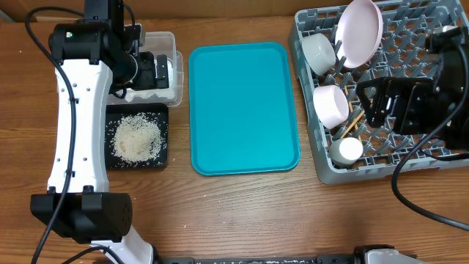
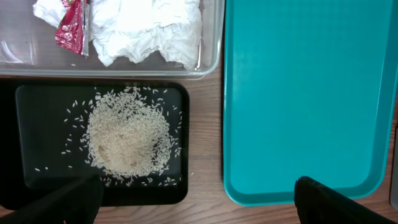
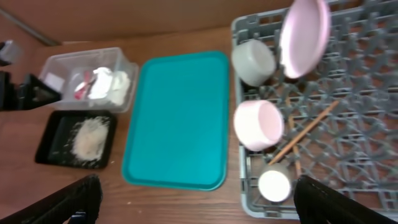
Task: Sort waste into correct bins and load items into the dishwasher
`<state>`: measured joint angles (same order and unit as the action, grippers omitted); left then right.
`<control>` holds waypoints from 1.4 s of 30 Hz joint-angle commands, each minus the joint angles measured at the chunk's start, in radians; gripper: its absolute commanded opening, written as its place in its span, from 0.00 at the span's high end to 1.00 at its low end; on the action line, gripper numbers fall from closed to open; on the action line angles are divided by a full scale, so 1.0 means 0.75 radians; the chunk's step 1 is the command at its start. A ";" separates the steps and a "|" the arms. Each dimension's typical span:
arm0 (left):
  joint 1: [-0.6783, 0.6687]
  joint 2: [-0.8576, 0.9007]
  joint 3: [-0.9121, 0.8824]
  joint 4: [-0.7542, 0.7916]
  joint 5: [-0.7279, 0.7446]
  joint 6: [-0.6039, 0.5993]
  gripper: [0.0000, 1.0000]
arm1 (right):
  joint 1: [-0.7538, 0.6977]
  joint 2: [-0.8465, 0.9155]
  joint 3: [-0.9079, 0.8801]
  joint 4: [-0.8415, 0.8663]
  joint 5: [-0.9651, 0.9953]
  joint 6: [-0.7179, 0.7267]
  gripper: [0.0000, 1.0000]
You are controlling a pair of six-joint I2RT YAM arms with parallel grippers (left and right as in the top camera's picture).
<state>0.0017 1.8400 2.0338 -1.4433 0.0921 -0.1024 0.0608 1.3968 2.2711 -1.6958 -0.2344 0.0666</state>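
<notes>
Both gape empty, left pincer (image 2: 196,200) & right pincer (image 3: 196,202): napkins (image 2: 149,28) in tub (image 2: 18,53), rice (image 2: 127,137) in black tray (image 2: 37,118), plate (image 3: 303,34) & chopsticks (image 3: 311,127) propped in rack (image 3: 367,162); sorted, so nothing needs holding.

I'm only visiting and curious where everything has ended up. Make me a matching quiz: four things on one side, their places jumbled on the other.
Things:
1. rice
2. napkins
3. plate
4. teal tray

Places:
A. propped on edge in the grey rack
B. in the clear tub
C. flat on the table, beside the grey rack
D. on the black tray

Pairs: 1-D, 2-B, 3-A, 4-C
</notes>
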 commanded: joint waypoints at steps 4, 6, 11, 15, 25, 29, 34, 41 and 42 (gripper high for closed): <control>-0.003 -0.025 0.020 0.006 -0.009 0.002 0.00 | 0.005 -0.052 -0.038 0.015 0.105 0.022 0.00; -0.003 -0.025 0.020 0.006 -0.009 0.002 0.00 | 0.005 -0.092 -0.112 0.084 0.103 0.021 0.00; -0.001 -0.025 0.020 0.006 -0.009 0.002 0.00 | 0.005 -0.309 -0.462 0.424 0.102 0.017 0.00; -0.001 -0.025 0.020 0.006 -0.009 0.002 0.00 | 0.005 -0.556 -0.876 0.750 0.103 0.017 0.00; -0.014 -0.025 0.020 0.006 -0.009 0.002 0.00 | 0.005 -1.179 -1.966 1.581 0.101 0.028 0.00; -0.009 -0.025 0.020 0.006 -0.009 0.002 0.00 | 0.005 -1.377 -2.327 1.892 0.103 0.026 0.00; -0.012 -0.025 0.020 0.006 -0.009 0.002 0.00 | 0.009 -1.559 -2.662 2.142 0.102 0.058 0.00; -0.012 -0.025 0.020 0.006 -0.009 0.002 0.00 | 0.023 -1.711 -2.929 2.434 0.103 0.062 0.00; -0.012 -0.025 0.020 0.006 -0.009 0.002 0.00 | 0.023 -1.721 -2.946 2.452 0.103 0.062 0.00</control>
<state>-0.0002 1.8400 2.0354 -1.4429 0.0921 -0.1024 0.0723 0.1375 0.0959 0.1081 -0.1551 0.1040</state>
